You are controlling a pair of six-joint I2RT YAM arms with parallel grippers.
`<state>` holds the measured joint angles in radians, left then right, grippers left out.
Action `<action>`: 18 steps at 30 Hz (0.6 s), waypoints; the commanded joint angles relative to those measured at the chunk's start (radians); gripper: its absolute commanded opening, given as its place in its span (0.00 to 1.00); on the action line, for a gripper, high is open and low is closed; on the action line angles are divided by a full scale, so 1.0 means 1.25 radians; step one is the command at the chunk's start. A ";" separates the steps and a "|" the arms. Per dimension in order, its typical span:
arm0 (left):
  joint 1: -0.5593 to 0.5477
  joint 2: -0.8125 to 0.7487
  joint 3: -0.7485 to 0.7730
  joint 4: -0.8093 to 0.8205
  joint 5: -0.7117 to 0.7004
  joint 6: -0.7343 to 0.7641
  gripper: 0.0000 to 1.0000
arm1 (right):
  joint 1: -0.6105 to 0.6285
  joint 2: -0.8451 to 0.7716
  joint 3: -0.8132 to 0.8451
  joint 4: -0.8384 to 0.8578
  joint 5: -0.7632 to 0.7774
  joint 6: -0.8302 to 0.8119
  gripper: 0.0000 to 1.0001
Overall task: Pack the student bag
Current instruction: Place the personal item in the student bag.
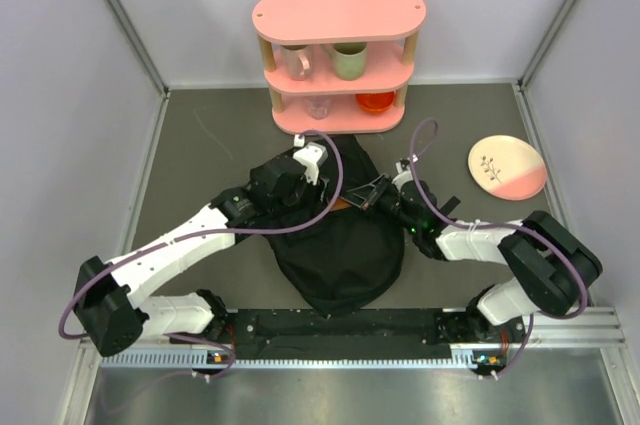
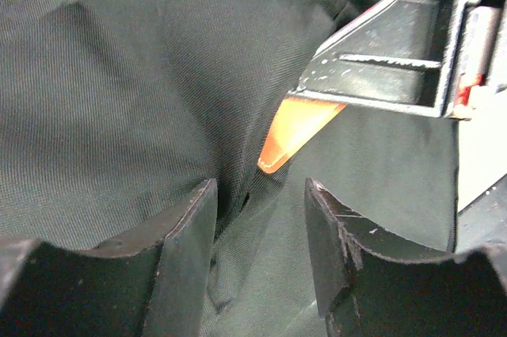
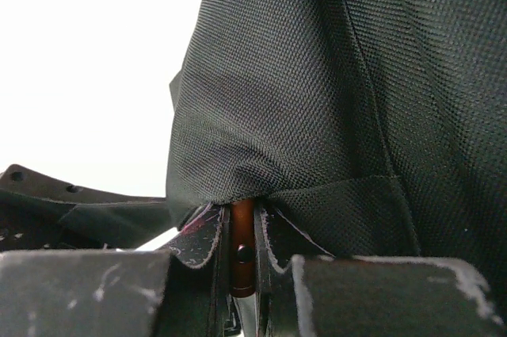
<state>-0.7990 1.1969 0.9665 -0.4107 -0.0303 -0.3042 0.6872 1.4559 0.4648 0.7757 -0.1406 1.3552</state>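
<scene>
One large soft black fabric backpack, the student bag (image 1: pixel 345 255), lies in the middle of the dark grey table (image 1: pixel 200 165). It sits just ahead of the arm bases, and both arms reach onto its far end.

In your left wrist view, the left gripper (image 2: pixel 257 194) presses against the bag's cloth. Its jaws are parted with a clear gap and grip nothing, and a crease of the fabric runs down between them.

In your right wrist view, the right gripper (image 3: pixel 242 230) has its jaws drawn almost together, pinching a thin flat orange-brown piece (image 3: pixel 242 246) edge-on. Black cloth is bunched directly above the fingertips. The left wrist view shows a corner of that piece poking from the right claw toward a fold in the bag. Whether it is already inside an opening you cannot tell.

Behind the bag, against the back wall, stands a pink two-tier shelf (image 1: pixel 340 15). It carries a clear mug (image 1: pixel 297 61) and a pale green mug (image 1: pixel 349 61) on its upper tier, and an orange bowl (image 1: pixel 376 101) below.

To the right of the bag, well apart from it, rests a round cream-and-pink plate (image 1: pixel 507 167).
</scene>
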 commanded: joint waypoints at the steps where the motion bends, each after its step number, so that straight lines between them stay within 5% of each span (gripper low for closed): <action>1: -0.003 -0.009 -0.027 0.006 -0.017 -0.002 0.53 | 0.005 -0.036 0.013 0.037 0.023 -0.053 0.00; 7: -0.004 0.005 -0.027 -0.004 -0.035 0.000 0.48 | 0.027 -0.015 0.051 0.036 0.018 -0.059 0.00; 15: -0.004 0.023 -0.009 -0.013 -0.031 -0.012 0.01 | 0.063 0.028 0.102 0.048 0.023 -0.085 0.00; 18: -0.003 0.001 -0.014 0.009 -0.018 -0.018 0.00 | 0.080 0.034 0.113 0.041 0.067 -0.099 0.00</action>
<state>-0.7956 1.2285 0.9340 -0.4339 -0.0998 -0.3027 0.7490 1.4902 0.5323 0.7444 -0.1196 1.2732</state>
